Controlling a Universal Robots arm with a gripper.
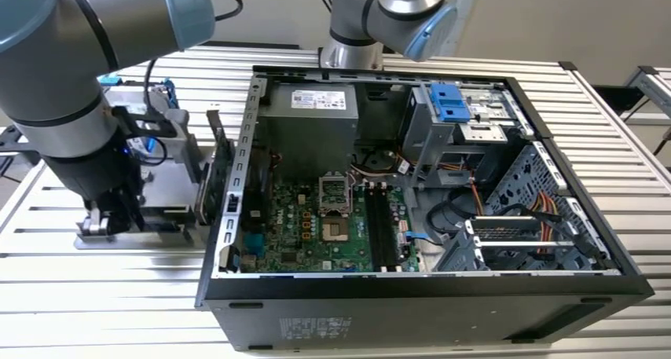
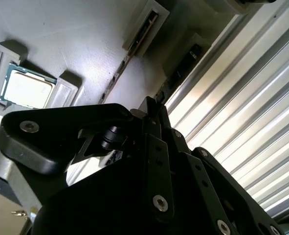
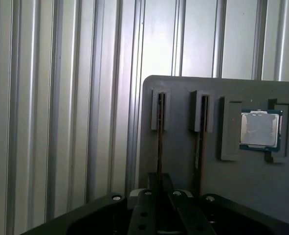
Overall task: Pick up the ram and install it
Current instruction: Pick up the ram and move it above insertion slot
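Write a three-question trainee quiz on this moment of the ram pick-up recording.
1. True or false: the computer case lies open, with its motherboard exposed.
2. In the first wrist view, what sits in the square recess of the grey holder? A) a processor chip B) a hard drive C) a fan
3. Which part is the tool nearest to?
Key: 1 true; 2 A; 3 a ram stick standing on edge in a slot of the holder.
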